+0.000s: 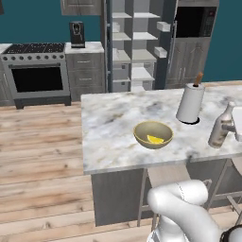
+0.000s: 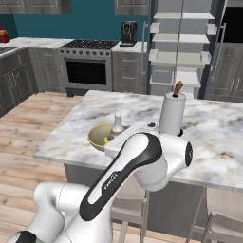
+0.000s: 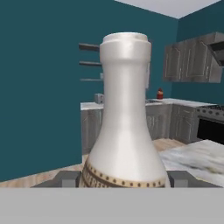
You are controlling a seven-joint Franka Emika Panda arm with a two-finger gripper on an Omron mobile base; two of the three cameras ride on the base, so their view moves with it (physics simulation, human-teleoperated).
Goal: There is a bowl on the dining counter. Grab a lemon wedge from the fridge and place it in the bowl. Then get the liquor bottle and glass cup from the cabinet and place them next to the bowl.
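Liquor bottle (image 1: 222, 126) held upright in the air, off to the right of the bowl (image 1: 153, 134), base clear of the marble worktop. End effector (image 3: 124, 180) straddles the bottle's lower body, a finger (image 3: 65, 178) on either flank, closed on it at a fairly wide spread. Lemon wedge (image 1: 155, 139) lies inside the bowl. Paper towel roll (image 1: 191, 103) stands behind the bowl, to its right.

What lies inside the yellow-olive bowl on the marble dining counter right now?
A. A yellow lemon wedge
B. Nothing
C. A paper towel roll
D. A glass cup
A: a yellow lemon wedge lies in the yellow-olive bowl; the white paper towel roll stands apart behind it.
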